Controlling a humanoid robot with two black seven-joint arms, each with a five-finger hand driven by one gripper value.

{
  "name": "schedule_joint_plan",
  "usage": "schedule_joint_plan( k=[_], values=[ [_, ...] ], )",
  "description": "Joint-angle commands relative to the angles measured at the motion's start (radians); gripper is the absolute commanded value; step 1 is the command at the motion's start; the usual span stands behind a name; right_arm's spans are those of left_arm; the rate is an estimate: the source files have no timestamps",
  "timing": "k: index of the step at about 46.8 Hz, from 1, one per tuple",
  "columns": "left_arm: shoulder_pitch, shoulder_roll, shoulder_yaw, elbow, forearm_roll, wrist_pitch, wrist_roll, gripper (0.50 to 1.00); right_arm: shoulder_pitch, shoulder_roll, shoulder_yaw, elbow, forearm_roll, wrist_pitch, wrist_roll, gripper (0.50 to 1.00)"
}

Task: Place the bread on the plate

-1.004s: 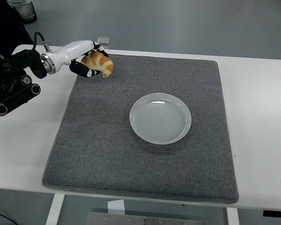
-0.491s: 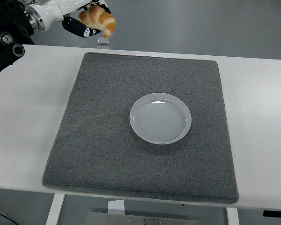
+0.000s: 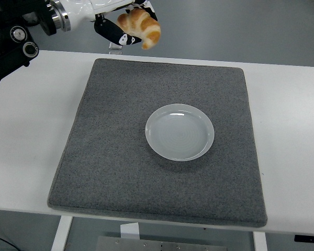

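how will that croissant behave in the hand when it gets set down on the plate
The croissant looks flaky and puffy, so it is probably light and easy to crush in the left hand. Its curved, tapered shape may rock or tip once released. The plate looks smooth and glossy, so it might slide a little.

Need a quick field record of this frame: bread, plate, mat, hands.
bread: croissant, held in the air past the mat's far left edge
left hand: shut on the croissant, at the picture's top left
right hand: not in view
plate: white, empty, right of the mat's centre
mat: grey, on the white table
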Motion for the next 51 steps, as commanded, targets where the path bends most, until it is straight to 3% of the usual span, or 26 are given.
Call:
schedule_joint_plan(
  k=[1, 25, 51],
  values=[
    [-0.003, -0.028, 0.001, -0.007, 0.002, -0.001, 0.000, 0.500, 0.001, 0.000, 0.000, 0.000, 0.000, 0.000, 0.000, 0.952],
    [-0.031, -0.192, 0.007, -0.007, 0.017, -0.001, 0.001, 0.500, 0.001, 0.000, 0.000, 0.000, 0.000, 0.000, 0.000, 0.954],
    [0.023, -0.238, 0.041, 0.028, 0.140, 0.005, 0.003, 0.500, 0.001, 0.000, 0.000, 0.000, 0.000, 0.000, 0.000, 0.952]
  ],
)
